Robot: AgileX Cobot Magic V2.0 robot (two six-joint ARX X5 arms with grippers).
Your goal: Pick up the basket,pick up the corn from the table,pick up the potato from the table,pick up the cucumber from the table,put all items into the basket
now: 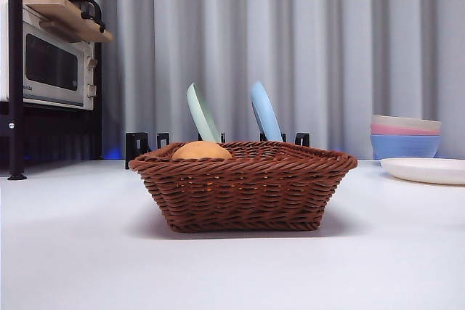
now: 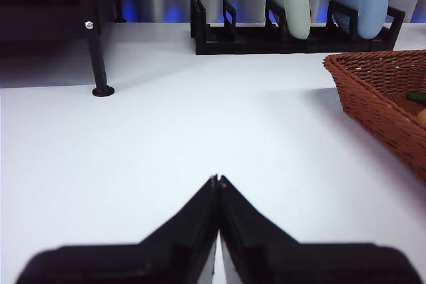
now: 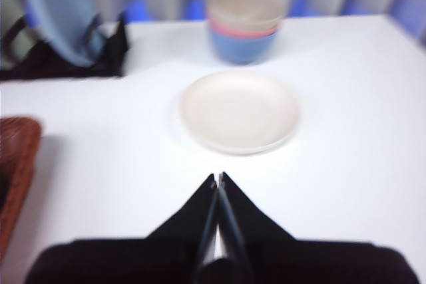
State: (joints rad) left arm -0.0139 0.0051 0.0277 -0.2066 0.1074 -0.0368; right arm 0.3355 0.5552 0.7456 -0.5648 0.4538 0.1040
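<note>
Sitting on the table [image 1: 80, 252], basket [image 1: 243, 194] holds potato [image 1: 201, 151], bit of cucumber [image 2: 417, 96]. Left gripper [image 2: 217, 179] and right gripper [image 3: 217, 176] both closed tight, holding nothing.

One basket [image 1: 243, 186] – one potato [image 1: 201, 151]; three stacked bowls [image 1: 405, 137]; three plates [image 1: 425, 170]

- The front view sits low at worktop [image 1: 73, 252] height, close to the reddish-brown woven wicker basket [image 1: 243, 190], facing the curtain.
- Each wrist view looks down over its hand across the white worktop.
- All three views share the basket.
</note>
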